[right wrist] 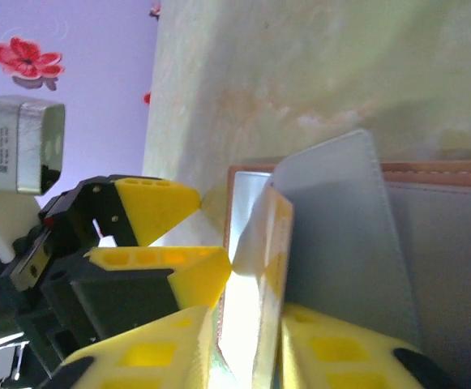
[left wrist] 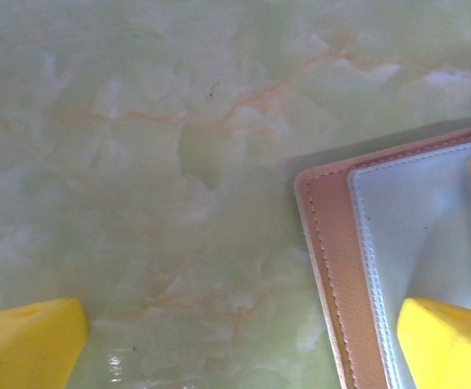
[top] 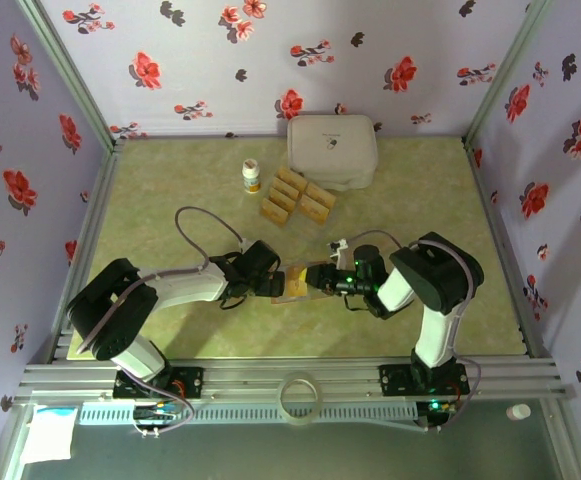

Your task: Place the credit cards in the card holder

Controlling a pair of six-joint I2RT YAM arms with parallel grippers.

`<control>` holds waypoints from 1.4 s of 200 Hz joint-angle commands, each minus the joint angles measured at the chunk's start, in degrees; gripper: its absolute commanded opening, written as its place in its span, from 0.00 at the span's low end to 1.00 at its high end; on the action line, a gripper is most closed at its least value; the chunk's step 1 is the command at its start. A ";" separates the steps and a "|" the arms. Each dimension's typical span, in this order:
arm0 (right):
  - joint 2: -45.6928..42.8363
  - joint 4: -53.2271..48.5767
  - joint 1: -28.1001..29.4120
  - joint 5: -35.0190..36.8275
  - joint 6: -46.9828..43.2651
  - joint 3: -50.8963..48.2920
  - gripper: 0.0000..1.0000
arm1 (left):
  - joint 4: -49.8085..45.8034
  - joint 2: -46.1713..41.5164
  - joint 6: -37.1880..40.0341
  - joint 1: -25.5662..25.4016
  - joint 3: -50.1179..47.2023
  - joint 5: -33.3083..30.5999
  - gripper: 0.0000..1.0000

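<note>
The left gripper [left wrist: 237, 344], jaws spread wide, straddles the edge of the flat pinkish-tan folding card holder [left wrist: 332, 267], which lies open on the green marbled table [left wrist: 138, 162]. A shiny gold credit card [right wrist: 274, 243] stands beside a lifted grey pocket, between the slightly parted jaws of the right gripper [right wrist: 247, 336], with a gap on one side. This looks like the insertion step, so next the card probably needs pushing fully in.

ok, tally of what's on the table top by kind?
Card holder: 1
Gold credit cards: 7, counting 6 I can tell apart in the loose group and 1 at the holder
White box: 1
Small bottle: 1
Total: 10
</note>
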 commanded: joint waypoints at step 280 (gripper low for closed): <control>-26.67 -68.96 -1.03 25.69 -22.36 14.32 0.44 | 1.37 4.73 2.44 3.06 -0.31 0.21 1.00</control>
